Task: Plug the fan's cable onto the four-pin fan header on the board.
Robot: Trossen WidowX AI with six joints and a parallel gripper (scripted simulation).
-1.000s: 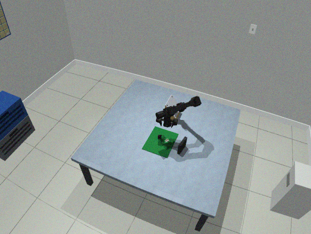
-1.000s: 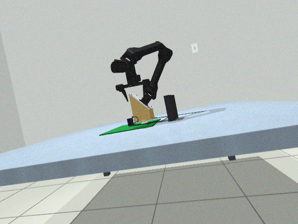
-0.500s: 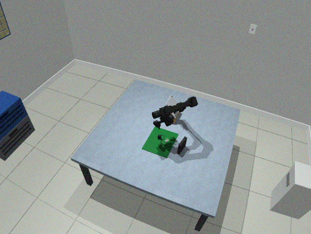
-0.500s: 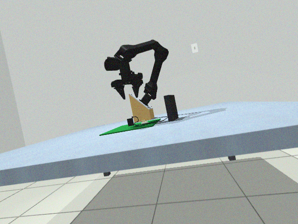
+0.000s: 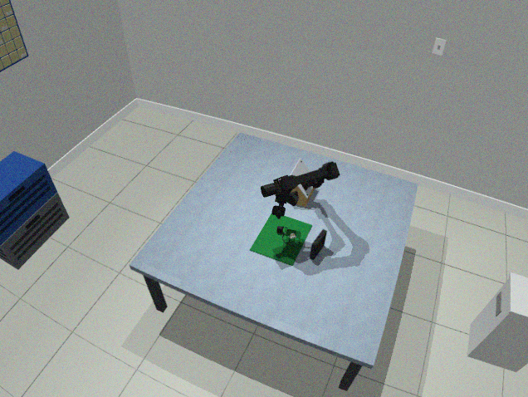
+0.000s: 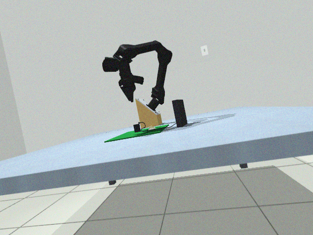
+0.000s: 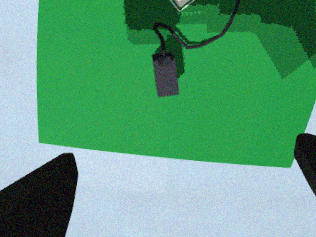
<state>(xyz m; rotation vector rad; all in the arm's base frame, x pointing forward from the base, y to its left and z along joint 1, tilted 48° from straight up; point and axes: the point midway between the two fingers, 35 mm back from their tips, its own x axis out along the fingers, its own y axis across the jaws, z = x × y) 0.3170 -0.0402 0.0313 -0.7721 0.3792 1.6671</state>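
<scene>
The green board (image 5: 265,243) (image 6: 120,136) (image 7: 93,73) lies flat on the table. The white four-pin header (image 5: 292,235) (image 6: 152,128) stands on it with nothing on its pins. The dark plug (image 5: 280,230) (image 6: 137,127) (image 7: 165,74) lies on the board beside the header. Its thin black cable (image 7: 229,16) curves off to the black fan (image 5: 318,243) (image 6: 179,113), which stands upright just off the board. My gripper (image 5: 278,211) (image 6: 130,97) (image 7: 190,154) is open and empty. It hangs well above the board's near edge, apart from the plug.
A tan wooden wedge (image 5: 304,197) (image 6: 146,113) holds the arm's base behind the board. The blue-grey table (image 5: 204,222) (image 6: 227,126) (image 7: 166,226) stretches wide around the board. A blue cabinet (image 5: 21,204) and a white box (image 5: 503,324) stand on the floor.
</scene>
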